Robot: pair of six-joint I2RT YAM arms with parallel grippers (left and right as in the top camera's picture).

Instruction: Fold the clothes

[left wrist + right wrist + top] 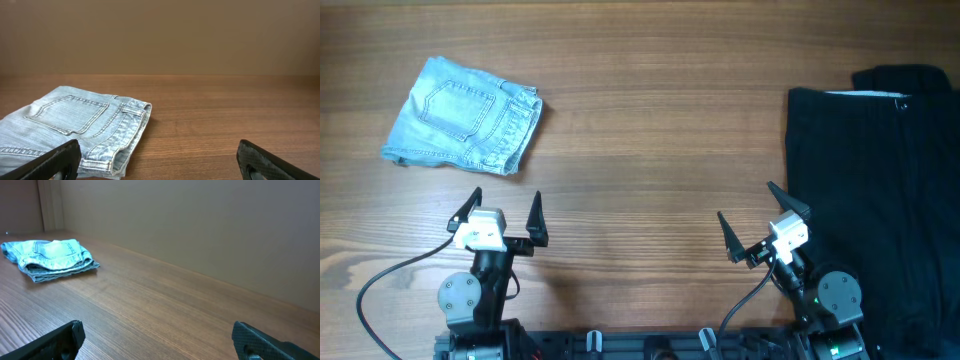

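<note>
A black garment (880, 190) lies spread at the right side of the table in the overhead view, with a white strip near its top edge; it reaches the right and bottom frame edges. My right gripper (757, 214) is open and empty just left of the black cloth, apart from it; its fingers (160, 340) show over bare wood. My left gripper (502, 208) is open and empty at the front left; its fingers (160, 162) are over bare wood just short of the folded denim. The black cloth is out of both wrist views.
Folded light-blue denim shorts (463, 115) lie at the back left of the wooden table (650, 150); they also show in the left wrist view (70, 127) and far off in the right wrist view (50, 257). A plain wall stands behind the table.
</note>
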